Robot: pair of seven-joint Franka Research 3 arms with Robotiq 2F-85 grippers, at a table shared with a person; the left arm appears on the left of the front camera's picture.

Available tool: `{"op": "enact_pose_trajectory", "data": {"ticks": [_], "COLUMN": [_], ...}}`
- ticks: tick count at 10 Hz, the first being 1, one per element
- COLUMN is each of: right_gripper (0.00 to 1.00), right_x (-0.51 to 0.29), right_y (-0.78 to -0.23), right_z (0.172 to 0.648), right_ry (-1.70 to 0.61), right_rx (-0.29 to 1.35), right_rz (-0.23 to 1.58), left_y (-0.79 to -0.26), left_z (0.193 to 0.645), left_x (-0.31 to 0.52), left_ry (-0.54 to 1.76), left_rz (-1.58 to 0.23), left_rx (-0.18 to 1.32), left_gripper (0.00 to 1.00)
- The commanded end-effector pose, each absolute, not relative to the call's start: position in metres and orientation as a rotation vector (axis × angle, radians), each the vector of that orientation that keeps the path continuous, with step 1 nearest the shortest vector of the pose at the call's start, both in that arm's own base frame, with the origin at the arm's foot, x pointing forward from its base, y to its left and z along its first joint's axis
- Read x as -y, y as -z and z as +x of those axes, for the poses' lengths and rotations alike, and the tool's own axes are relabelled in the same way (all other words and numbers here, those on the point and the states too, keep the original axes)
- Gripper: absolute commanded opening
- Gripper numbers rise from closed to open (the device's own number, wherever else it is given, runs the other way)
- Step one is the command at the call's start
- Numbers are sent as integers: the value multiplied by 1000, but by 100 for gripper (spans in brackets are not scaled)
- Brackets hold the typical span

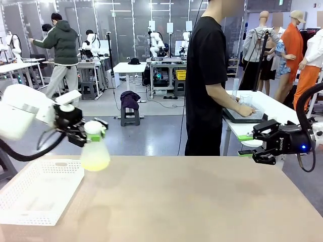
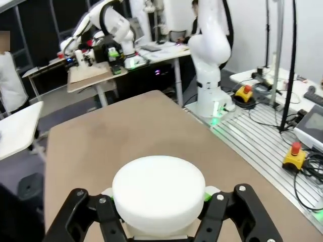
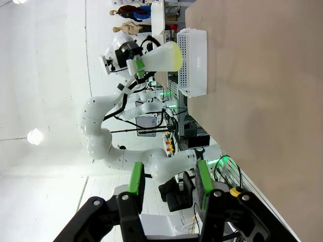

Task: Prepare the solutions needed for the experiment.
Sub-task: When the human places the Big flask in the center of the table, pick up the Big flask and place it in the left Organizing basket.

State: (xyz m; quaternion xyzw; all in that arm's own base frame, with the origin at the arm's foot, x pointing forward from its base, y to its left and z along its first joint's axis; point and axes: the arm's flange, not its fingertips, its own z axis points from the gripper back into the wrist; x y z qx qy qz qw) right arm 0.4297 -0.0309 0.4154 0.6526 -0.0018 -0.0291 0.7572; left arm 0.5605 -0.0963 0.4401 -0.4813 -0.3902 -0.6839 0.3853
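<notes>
One flask (image 1: 95, 147) w/ pale yellow liquid (image 1: 95, 160), left pincer (image 1: 90, 132) gripping neck, right pincer (image 1: 246, 145) released.

White round flask cap (image 2: 158, 194) is being clamped between the left gripper (image 2: 160, 201) pads from both sides. Tan tabletop (image 2: 126, 136) is being viewed below; the other arm's white base (image 2: 212, 96) is seen standing at its edge.

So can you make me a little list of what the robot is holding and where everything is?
left gripper: shut on the flask, held above the table
flask: translucent, white-capped, pale yellow liquid at its bottom
right gripper: open, fingers hold nothing, off the table's far right edge
basket: white, perforated, on the table's left
table: tan top
person: stands at far side, hands at another table
</notes>
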Motion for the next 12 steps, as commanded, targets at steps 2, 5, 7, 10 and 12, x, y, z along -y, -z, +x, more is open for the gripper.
{"op": "enact_pose_trajectory", "data": {"ticks": [2,5,7,10,12], "right_gripper": [52,52,52,52,52], "right_x": [31,31,31,31,31], "right_y": [-416,-416,-416,-416,-416], "right_z": [429,429,429,429,429], "right_ry": [60,60,60,60,60], "right_rx": [1,1,1,1,1], "right_rz": [1428,1428,1428,1428,1428], "left_y": [-462,-451,-429,-390,-363], "left_z": [527,499,482,474,475], "left_x": [26,-42,-82,-118,-126], "left_ry": [1615,1465,1343,1238,1216], "left_rz": [-1055,-1011,-1016,-1069,-1120], "left_rx": [1149,1248,1325,1359,1360], "left_gripper": [0,0,0,0,0]}}
